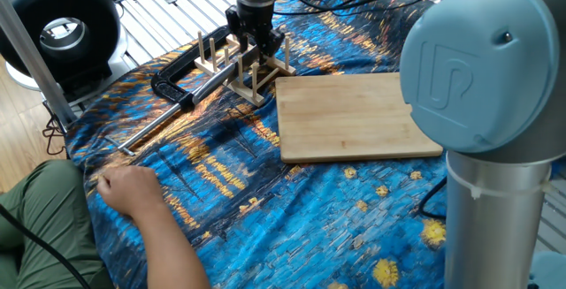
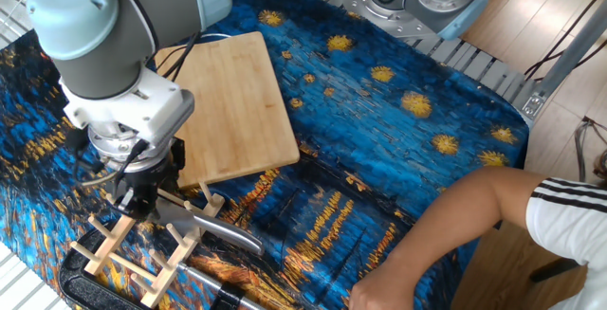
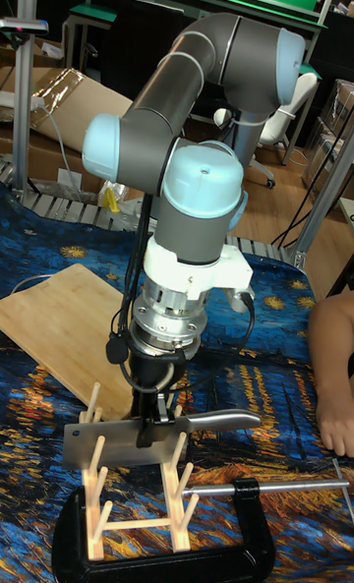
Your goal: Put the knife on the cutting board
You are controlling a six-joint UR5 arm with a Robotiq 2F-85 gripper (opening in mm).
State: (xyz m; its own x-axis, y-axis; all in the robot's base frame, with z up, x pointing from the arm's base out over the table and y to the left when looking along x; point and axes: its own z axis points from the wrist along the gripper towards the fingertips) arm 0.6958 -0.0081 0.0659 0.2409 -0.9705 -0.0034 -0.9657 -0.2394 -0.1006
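Gripping the knife (image 3: 147,434) by the top edge of its blade, the gripper (image 3: 155,424) had its fingers pinched on the steel while the blade stood on edge between the pegs of the peg rack (image 3: 133,504), handle pointing to 3 o'clock in the tall fixed view. The cutting board (image 1: 354,117) lay flat just beside the rack, at about 4 o'clock from it in one fixed view, bare on top.

Risks, as judged:
- Blade could snag a peg on the way out if the lift was not straight up; the rack looked light and could tip or come up with it.
- Pinch sat off the handle end, so the heavy handle could make the knife swing or slip in the fingers.
- Smooth steel, narrow pinch: a drop onto the cloth (image 2: 398,139) or rack was possible.
- Clamp (image 1: 177,84) lay touching or just beside the rack at 9 o'clock in one fixed view; a tipped rack could knock it.
- Person's hand (image 1: 128,187) rested on the cloth at 7 o'clock, well apart from the knife, though a swinging blade would be a hazard if it came closer.

Counts: one knife, one cutting board, one peg rack, one clamp, one gripper, one hand visible on the table.
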